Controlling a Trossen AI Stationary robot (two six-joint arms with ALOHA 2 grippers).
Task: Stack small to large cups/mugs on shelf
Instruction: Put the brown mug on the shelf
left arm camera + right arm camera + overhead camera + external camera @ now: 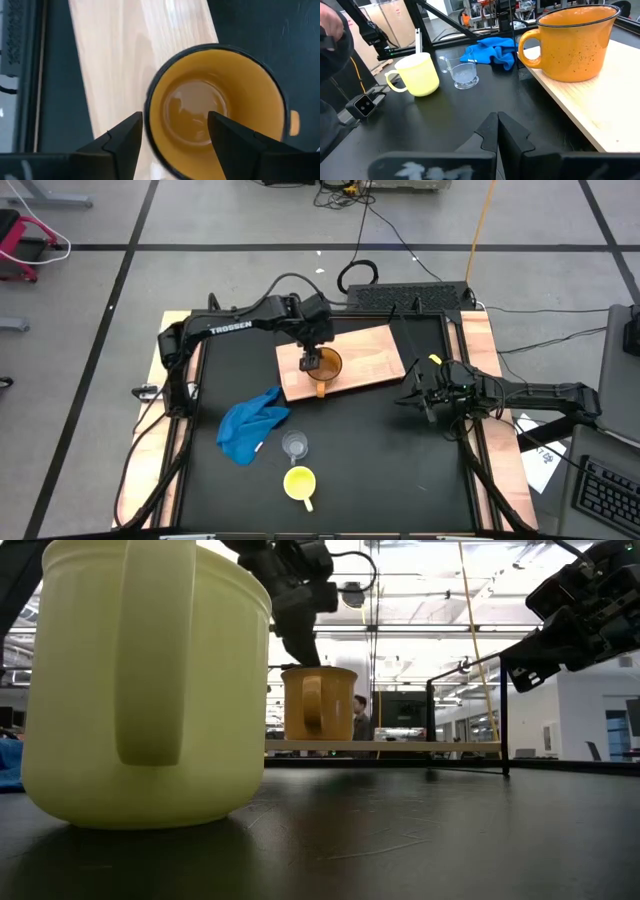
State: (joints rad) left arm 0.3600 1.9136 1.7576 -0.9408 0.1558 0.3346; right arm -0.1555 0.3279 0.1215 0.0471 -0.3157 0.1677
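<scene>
The large orange-brown mug point(323, 365) stands upright on its base on the light-wood shelf board point(370, 355), near the board's left near corner, with its handle point(321, 388) toward the near edge. My left gripper point(175, 142) is open just above the mug's rim and points down; one finger point(125, 142) is outside the wall and one point(230, 142) is over the hollow. The yellow mug point(299, 482) and the clear cup point(294, 445) stand on the black tabletop near the front. My right gripper point(425, 398) is shut and empty, right of the board. My left gripper stands astride the mug's rim point(149, 112) on the side opposite the handle, coming from above. I cannot tell whether either finger touches the wall. The mug stays upright on the board.
A crumpled blue cloth point(250, 425) lies left of the clear cup. A power strip point(410, 298) and cables lie past the board's far edge. A person stands in the room behind the table point(360, 720).
</scene>
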